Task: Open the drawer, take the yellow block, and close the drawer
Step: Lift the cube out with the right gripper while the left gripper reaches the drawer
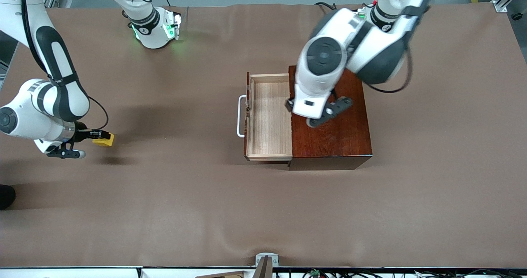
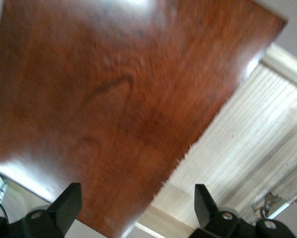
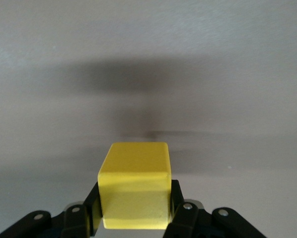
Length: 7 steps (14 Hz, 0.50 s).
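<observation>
while the brown-covered table spreads under everything, the biggest thing on it is the glossy dark reddish-brown wooden box, standing toward the left arm's end of the table, its polished top showing dark grain lines in the left wrist view. from the box's side that faces the right arm's end, the drawer is slid well out: a pale tan-wood tray with striped grain on its floor, low walls, and a white u-shaped bar handle on its front face. nothing lies inside the tray; its floor is bare wood. some splintered or rough wood shows at the front wall near the handle. the left gripper hangs in the air over the box top, close to the edge where the drawer comes out, its two black fingers spread wide apart with nothing between them. well apart from the box, toward the right arm's end of the table, the right gripper hangs low over the bare table cover, its fingers clamped on the yellow block. the block is a small bright yellow cube with smooth plain faces and crisp edges, about as wide as the gripper that holds it, pinched by two of its sides, and its shadow falls on the cover beneath it.
</observation>
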Each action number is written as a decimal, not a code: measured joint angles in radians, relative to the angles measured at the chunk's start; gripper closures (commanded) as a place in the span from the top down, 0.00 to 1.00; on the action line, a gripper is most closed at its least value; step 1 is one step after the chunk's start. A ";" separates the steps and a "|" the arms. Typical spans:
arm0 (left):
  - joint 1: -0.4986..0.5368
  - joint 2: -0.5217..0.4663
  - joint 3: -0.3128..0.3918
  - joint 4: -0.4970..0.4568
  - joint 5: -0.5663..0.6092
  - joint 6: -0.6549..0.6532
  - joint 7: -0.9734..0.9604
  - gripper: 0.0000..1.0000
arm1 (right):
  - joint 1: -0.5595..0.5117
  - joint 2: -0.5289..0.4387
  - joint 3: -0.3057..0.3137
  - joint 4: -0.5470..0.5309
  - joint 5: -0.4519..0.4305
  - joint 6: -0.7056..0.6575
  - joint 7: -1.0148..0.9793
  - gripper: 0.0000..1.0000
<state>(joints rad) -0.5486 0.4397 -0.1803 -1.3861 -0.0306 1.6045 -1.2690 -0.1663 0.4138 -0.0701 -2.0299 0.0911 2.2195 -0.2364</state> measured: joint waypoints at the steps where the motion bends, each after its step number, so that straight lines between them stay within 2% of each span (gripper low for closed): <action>1: -0.029 0.013 0.001 0.001 0.000 0.014 -0.063 1.00 | 0.010 0.000 0.004 -0.006 0.000 -0.001 0.011 0.16; 4: -0.097 0.066 0.001 0.012 0.000 0.126 -0.287 1.00 | 0.050 0.000 0.009 -0.031 0.000 0.014 0.066 0.19; 5: -0.117 0.084 0.001 0.020 0.000 0.186 -0.379 1.00 | 0.058 0.000 0.009 -0.043 0.000 0.027 0.075 0.24; 6: -0.136 0.099 0.002 0.026 0.000 0.252 -0.476 1.00 | 0.060 0.000 0.009 -0.054 0.000 0.041 0.078 0.46; 7: -0.154 0.114 0.003 0.033 0.000 0.319 -0.573 1.00 | 0.060 0.001 0.009 -0.063 0.000 0.049 0.078 0.81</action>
<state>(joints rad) -0.7027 0.5538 -0.1776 -1.3534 -0.0306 1.9237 -1.8415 -0.1063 0.4144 -0.0613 -2.0926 0.0915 2.2687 -0.1585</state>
